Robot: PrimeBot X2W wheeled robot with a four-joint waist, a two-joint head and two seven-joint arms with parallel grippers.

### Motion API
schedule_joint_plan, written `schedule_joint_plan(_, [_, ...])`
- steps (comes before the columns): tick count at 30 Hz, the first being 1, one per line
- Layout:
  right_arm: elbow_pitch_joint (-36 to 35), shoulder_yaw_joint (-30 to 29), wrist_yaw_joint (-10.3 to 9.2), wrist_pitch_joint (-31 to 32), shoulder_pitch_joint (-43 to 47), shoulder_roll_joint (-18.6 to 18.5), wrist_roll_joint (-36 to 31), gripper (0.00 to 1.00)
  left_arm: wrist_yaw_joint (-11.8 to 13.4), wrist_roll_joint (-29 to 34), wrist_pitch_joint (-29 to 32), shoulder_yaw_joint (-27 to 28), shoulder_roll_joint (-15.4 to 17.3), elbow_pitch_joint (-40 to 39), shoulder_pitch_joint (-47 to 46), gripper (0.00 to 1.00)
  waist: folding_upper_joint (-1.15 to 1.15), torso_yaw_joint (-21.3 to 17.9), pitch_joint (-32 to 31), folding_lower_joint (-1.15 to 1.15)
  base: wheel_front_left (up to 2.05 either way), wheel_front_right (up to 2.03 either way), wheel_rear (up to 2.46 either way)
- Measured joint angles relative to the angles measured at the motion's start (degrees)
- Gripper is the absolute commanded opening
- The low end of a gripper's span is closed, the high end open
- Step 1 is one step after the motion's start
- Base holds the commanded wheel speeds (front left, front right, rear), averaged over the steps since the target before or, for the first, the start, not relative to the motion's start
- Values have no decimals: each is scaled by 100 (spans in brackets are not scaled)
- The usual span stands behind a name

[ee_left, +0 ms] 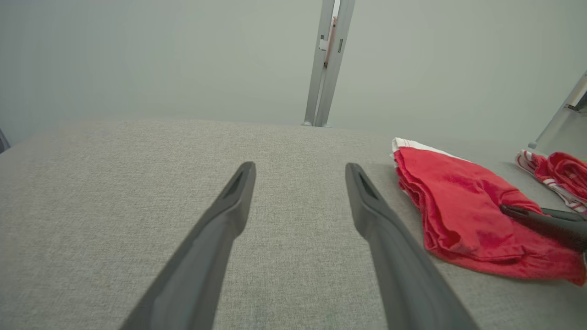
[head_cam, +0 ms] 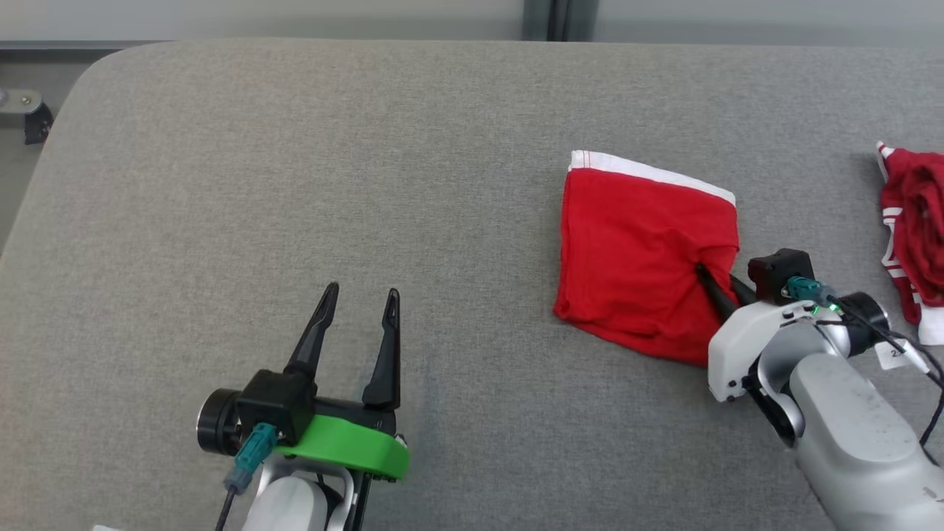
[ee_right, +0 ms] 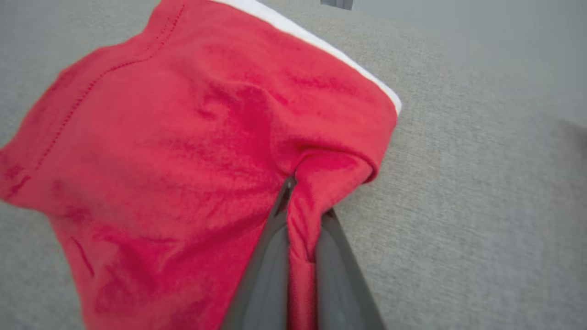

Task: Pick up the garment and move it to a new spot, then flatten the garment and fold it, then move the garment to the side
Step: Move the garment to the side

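With the garment (head_cam: 634, 251) lying folded right of centre on the table (head_cam: 295, 147), the right gripper (head_cam: 715, 279) is pinching its near edge, seemingly readying the final move aside, while the left gripper (head_cam: 362, 291) is hovering, fingers apart.

Left claw (head_cam: 362, 290) spread wide; right claw (head_cam: 700, 271) pinched onto the garment (head_cam: 634, 236).

I see the folded red cloth garment with a white band (head_cam: 634, 251) on the grey fabric-covered bench (head_cam: 295, 147), right of centre, my right gripper (head_cam: 700, 271) at its near right corner. A crumpled red-and-white cloth (head_cam: 914, 228) lies at the right edge; my left gripper (head_cam: 362, 291) hangs by the near edge, well left.
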Motion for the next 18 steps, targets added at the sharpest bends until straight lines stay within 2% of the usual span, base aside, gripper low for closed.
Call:
schedule_joint_plan(3, [-148,256,0,30,-62,-363,-107,0,-44,60,0,-122,0,-20,-55,100,0,-140,-12,0,0,0,0])
schedule_joint_plan(10, [-654,1017,0,189,-397,-1457,-170,0,-86,230,1,-310,-2,-65,-305,100,0,-511,129,0,0,0,0])
schedule_joint_plan(18, [-1015,1629,0,181,-1109,-2626,23,0,-218,468,0,-459,-4,-10,-751,100,0,-888,679,0,0,0,0])
